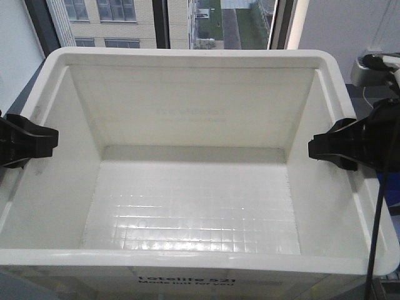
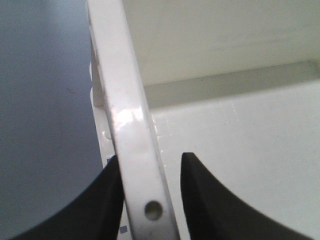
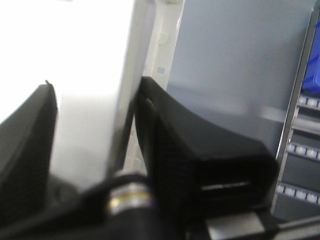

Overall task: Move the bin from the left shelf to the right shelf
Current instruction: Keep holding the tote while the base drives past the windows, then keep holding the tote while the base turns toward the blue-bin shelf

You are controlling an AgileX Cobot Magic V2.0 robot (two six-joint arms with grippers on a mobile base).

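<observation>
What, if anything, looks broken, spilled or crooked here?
Nothing stands out. The bin looks level, empty and free of visible cracks, with the left tool and right tool clamped on its opposite side rims.

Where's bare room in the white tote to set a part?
Gridded floor of the large white rectangular plastic tote is bare wall to wall; near and far rims free. Crowded: side rims, left pincer and right pincer clamped there.

glossy white plastic bin (image 1: 187, 187) (matt black end effectors).
</observation>
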